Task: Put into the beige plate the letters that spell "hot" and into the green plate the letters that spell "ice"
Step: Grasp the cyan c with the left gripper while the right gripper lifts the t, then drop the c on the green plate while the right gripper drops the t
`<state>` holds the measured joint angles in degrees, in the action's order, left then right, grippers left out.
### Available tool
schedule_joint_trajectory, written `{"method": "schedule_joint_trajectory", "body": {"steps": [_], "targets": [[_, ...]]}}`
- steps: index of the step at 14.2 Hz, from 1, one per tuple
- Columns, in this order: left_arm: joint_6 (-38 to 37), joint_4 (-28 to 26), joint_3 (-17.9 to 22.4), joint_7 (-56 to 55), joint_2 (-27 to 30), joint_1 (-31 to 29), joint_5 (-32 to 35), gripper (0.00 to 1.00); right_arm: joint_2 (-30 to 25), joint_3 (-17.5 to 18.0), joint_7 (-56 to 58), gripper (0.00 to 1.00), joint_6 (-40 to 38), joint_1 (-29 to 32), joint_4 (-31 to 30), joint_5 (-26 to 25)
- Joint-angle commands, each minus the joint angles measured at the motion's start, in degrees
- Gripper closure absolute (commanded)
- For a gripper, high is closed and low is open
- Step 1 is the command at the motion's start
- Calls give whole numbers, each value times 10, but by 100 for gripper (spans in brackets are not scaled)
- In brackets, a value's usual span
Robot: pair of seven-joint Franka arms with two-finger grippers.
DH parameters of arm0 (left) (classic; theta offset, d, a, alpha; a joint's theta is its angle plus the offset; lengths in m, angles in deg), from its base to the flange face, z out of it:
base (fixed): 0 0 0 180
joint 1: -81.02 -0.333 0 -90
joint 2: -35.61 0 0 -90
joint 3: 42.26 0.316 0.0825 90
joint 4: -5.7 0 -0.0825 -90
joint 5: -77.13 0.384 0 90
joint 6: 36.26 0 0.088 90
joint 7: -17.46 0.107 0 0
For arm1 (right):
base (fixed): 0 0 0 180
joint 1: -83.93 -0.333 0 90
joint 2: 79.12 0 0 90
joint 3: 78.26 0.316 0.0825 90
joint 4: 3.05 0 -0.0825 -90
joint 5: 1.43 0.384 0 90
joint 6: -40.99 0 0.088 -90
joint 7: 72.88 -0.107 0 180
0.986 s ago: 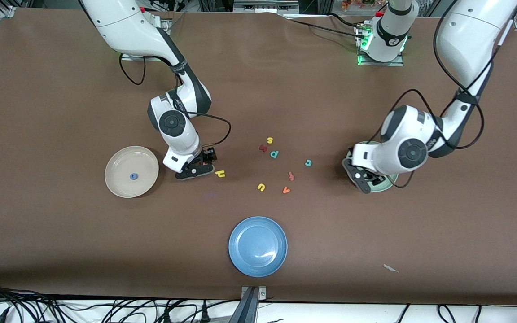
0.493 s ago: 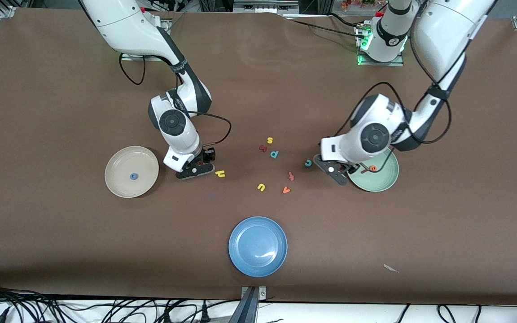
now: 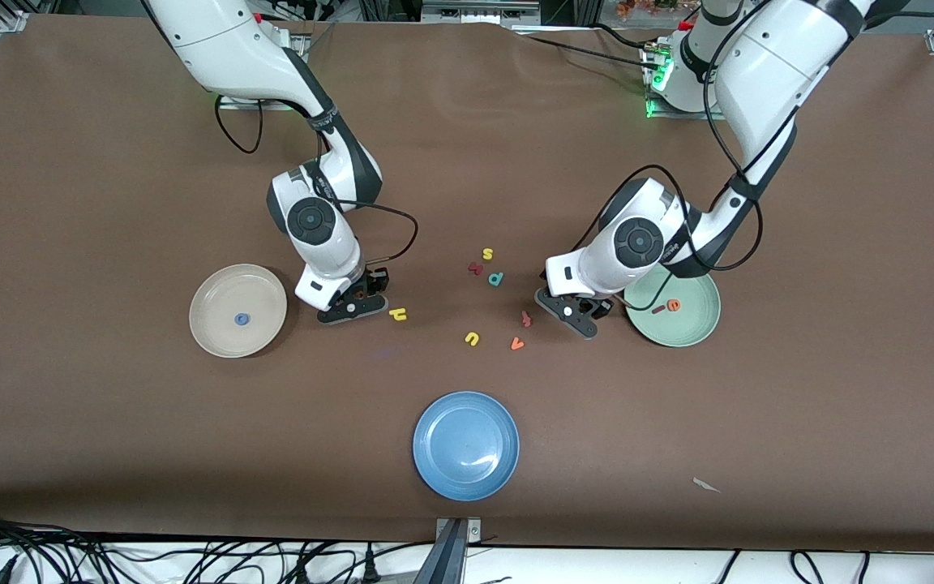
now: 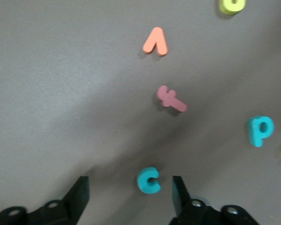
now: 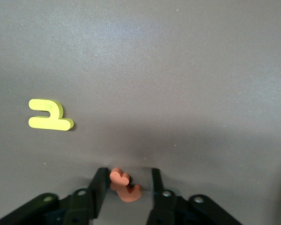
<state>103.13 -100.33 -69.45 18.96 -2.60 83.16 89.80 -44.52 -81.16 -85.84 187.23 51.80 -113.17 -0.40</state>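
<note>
Three round shallow plates are sitting on the brown worktop (image 3: 110, 162): the beige plate (image 3: 216, 292) is holding one blue ring "o" (image 3: 242, 319), the green plate (image 3: 690, 328) is holding two, an orange "e" (image 3: 674, 305) and a dark red bar "i" (image 3: 659, 309), and the blue plate (image 3: 465, 445) is lying nearest the camera. The left gripper (image 4: 130, 187) is straddling the teal "c" (image 4: 148, 180) beside the green plate, fingers (image 4: 79, 192) spread and not touching it. The right gripper (image 5: 129, 180) is bracketing one chunky orange foam letter (image 5: 124, 185) near the beige plate, fingers not clamping it yet. A flat yellow "h" (image 5: 49, 115) is lying just beside it.

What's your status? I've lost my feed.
Left gripper open, straddling teal c on table. Right gripper open around orange t, beside yellow h. Blue o in beige plate. Nothing blocking.
</note>
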Motion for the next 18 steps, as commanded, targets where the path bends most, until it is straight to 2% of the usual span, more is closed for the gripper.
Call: {"method": "schedule_joint_trajectory", "body": {"steps": [1,3,4,7,10,12,14,15,18], "targets": [[11,6,1,-54,-14,9,48,24,7,7,5,66,11,4,-12,8],[11,4,1,-69,-15,19,52,26,8,8,4,70,11,3,-12,9],[11,2,1,-69,-15,17,53,31,8,11,3,72,11,4,-12,9],[11,-2,1,-70,-18,23,52,33,8,13,-1,76,11,4,-12,9],[11,-2,2,-73,-23,27,53,45,11,13,-2,80,12,4,-12,9],[11,-7,5,-73,-23,27,53,63,11,13,-2,83,12,6,-9,10],[7,-5,5,-74,-22,27,53,97,9,13,6,84,6,9,2,23],[4,-5,4,-73,-21,23,53,100,6,12,7,84,-7,12,14,30],[-22,3,3,-72,-1,18,52,100,4,11,10,84,-128,37,95,32]]}}
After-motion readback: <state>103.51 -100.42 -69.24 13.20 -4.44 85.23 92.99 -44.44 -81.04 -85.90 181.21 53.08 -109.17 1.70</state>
